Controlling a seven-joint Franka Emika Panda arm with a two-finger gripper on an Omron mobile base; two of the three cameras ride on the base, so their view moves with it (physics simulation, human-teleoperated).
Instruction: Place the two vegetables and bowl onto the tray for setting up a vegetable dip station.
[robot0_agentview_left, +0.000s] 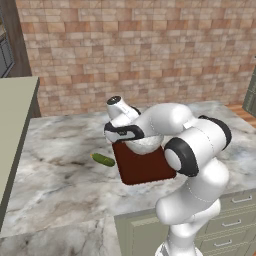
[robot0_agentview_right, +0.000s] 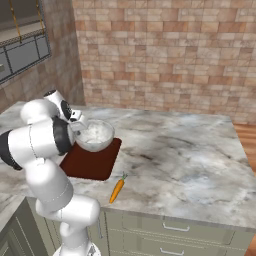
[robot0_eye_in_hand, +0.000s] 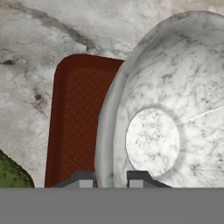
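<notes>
End effector clamps bowl rim — above tray.

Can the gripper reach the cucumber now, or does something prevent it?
Probably not yet. The gripper is shut on the rim of the bowl, held over the tray. The cucumber lies uncovered on the counter beside the tray, so the way looks free once the bowl is released.
</notes>
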